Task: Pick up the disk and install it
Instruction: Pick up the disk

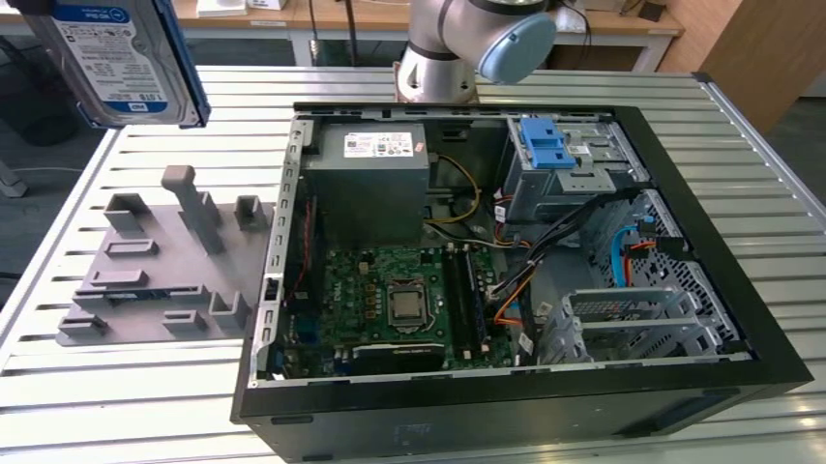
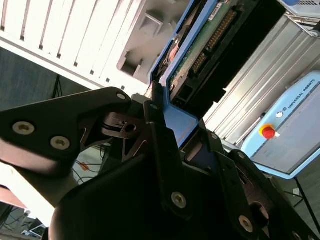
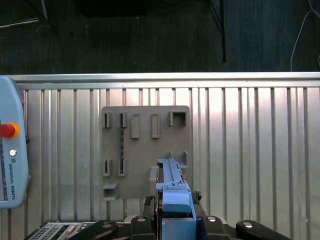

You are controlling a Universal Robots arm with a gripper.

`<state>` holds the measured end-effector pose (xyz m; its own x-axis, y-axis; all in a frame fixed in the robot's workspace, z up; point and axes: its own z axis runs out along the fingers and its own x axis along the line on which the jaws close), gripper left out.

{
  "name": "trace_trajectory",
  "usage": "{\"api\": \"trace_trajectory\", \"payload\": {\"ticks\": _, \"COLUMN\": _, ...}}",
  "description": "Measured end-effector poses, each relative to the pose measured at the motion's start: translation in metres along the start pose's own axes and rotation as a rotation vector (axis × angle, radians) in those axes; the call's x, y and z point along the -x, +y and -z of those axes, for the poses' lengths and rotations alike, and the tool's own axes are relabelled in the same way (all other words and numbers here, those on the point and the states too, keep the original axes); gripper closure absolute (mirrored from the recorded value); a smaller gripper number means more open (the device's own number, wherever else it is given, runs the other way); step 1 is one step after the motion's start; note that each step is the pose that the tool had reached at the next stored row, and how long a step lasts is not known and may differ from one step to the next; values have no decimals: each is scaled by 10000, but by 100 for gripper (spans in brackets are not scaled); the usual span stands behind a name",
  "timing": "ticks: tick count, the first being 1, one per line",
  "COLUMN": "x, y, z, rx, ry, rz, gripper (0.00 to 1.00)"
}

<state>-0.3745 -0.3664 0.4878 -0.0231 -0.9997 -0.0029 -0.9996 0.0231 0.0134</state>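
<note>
My fingers [image 2: 161,145] are clamped on the blue frame of the disk [image 1: 123,58]. It hangs upright in the air, high over the grey holder [image 1: 168,261] on the table [image 1: 130,406] and well apart from the open computer case [image 1: 516,242]. To carry it across well, I judge I need a firm, square grip. The path should clear the case wall and the cables [image 1: 568,227] near the drive bay [image 1: 568,159].

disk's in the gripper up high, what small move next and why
Probably carry the disk toward the exterior view's right: the gripper holds it above the grey fixture, while the drive bay sits in the open case.
</note>
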Motion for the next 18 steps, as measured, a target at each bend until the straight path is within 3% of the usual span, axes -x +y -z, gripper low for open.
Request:
{"api": "trace_trajectory", "payload": {"ticks": 6, "x": -73, "y": -2, "z": 0, "rx": 0, "ry": 0, "rz": 1, "gripper": 64}}
{"api": "trace_trajectory", "payload": {"ticks": 15, "x": -84, "y": -2, "z": -1, "rx": -2, "ry": 0, "rz": 5, "gripper": 64}}
{"api": "trace_trajectory", "payload": {"ticks": 18, "x": -87, "y": -2, "z": -6, "rx": -96, "ry": -2, "rz": 6, "gripper": 64}}
